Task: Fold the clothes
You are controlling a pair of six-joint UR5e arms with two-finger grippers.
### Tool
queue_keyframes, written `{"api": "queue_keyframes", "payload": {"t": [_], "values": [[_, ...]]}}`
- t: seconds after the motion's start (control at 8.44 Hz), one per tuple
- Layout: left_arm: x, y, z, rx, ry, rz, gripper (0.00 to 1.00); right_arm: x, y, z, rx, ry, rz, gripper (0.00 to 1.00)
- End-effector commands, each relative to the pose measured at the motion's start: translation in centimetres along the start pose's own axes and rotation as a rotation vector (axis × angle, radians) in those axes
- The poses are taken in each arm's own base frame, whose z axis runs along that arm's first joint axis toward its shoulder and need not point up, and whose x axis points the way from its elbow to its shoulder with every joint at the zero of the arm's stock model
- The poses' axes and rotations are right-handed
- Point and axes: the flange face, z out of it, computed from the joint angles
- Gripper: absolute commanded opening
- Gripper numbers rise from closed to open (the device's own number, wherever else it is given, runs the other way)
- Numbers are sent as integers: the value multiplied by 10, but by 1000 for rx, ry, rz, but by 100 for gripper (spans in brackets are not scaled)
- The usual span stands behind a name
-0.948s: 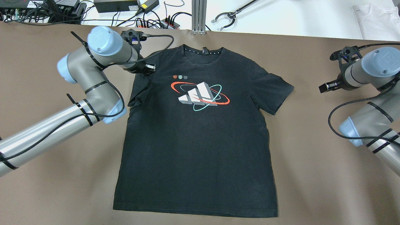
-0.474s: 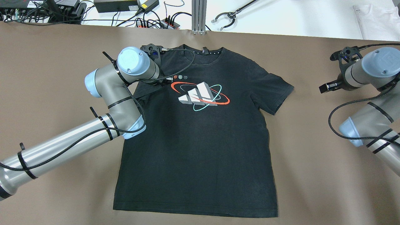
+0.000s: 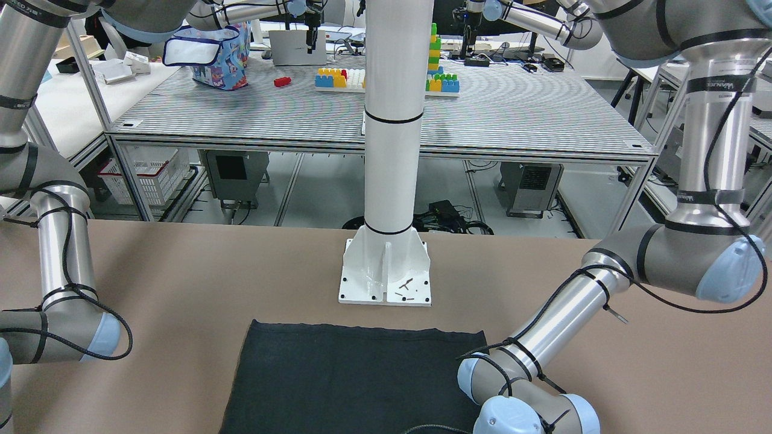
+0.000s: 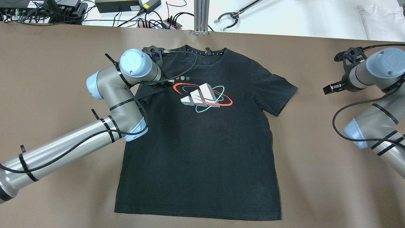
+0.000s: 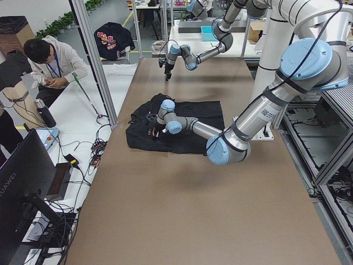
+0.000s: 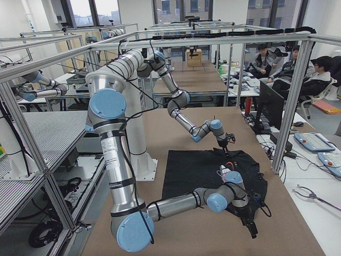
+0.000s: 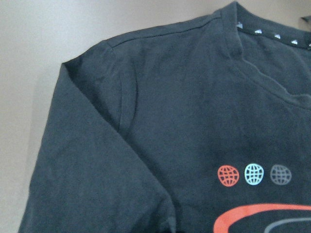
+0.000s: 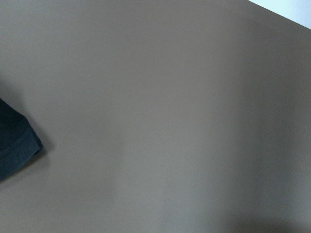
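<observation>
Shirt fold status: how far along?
Done: the left sleeve of the black T-shirt looks tucked inward. In hand: the left gripper is over that shoulder, its fingers hidden. Left: the right sleeve lies spread, the body is unfolded at full length, and the right gripper is off the cloth.

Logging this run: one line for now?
left gripper: over t-shirt shoulder | right gripper: clear of t-shirt | jaws: unclear | one sleeve tucked
</observation>
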Motion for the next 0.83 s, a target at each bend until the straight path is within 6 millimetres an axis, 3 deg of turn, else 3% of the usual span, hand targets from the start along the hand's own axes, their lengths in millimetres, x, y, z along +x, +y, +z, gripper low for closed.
{"api": "queue_keyframes", "payload": {"t": [0.0, 0.24, 0.36, 0.47, 0.59, 0.71], "values": [[10, -11, 5, 22, -21, -17, 0, -1, 1, 1, -3, -1, -2, 94], [9, -12, 5, 23, -21, -12, 0, -3, 1, 1, -2, -2, -4, 94], [7, -16, 2, 28, -20, 0, 81, -3, 1, 1, -2, -2, -4, 94], [14, -19, -4, 31, -1, 3, 100, -3, 1, 1, -2, -2, -4, 94], [27, -33, -21, 44, 28, -5, 100, -4, 0, 1, -1, -3, -4, 94], [35, -34, -29, 29, 55, -5, 100, -4, -1, 1, -2, -2, 1, 94]]}}
